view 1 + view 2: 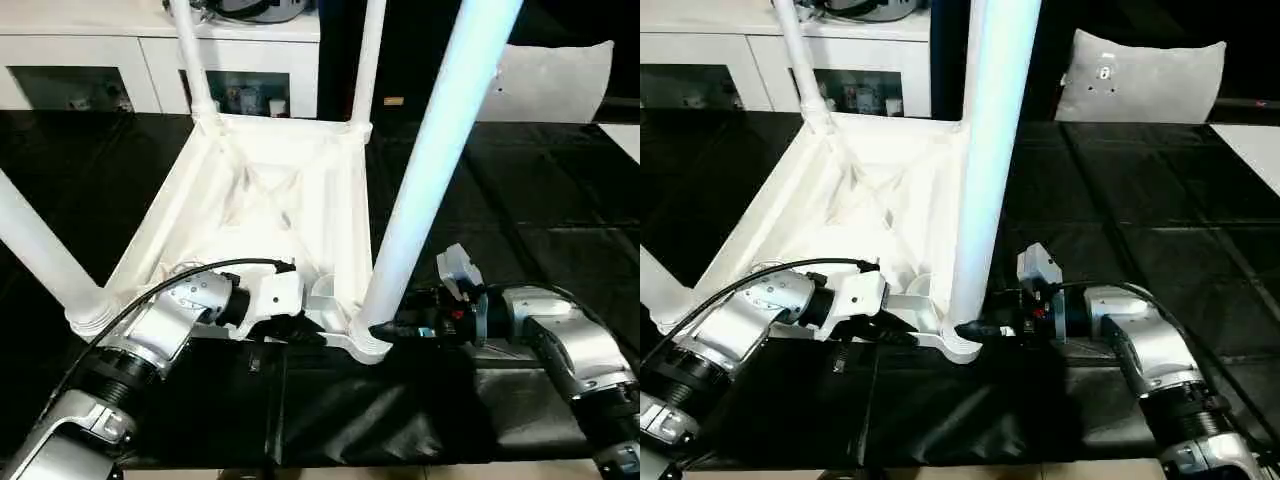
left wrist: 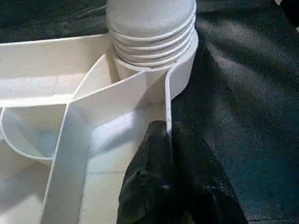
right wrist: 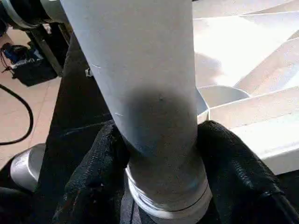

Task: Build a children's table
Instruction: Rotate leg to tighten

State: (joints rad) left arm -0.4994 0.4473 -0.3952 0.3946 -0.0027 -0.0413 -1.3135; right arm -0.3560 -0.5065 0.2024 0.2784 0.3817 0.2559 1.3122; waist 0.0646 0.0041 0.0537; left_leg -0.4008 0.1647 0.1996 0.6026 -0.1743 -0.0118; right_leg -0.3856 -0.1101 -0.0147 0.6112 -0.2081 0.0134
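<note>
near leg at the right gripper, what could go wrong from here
1. The right gripper has its fingers around the base of the near leg, which leans; a sideways push might cross-thread it or pop it from its corner socket.
2. The left gripper pinches only the thin rim of the table top, so it might slip and let the top turn on the black cloth.

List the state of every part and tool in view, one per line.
table top: upside down, ribs facing up.
near right leg: upright in its corner socket.
left tool: shut on the top's rim.
right tool: fingers around the near right leg's base.
</note>
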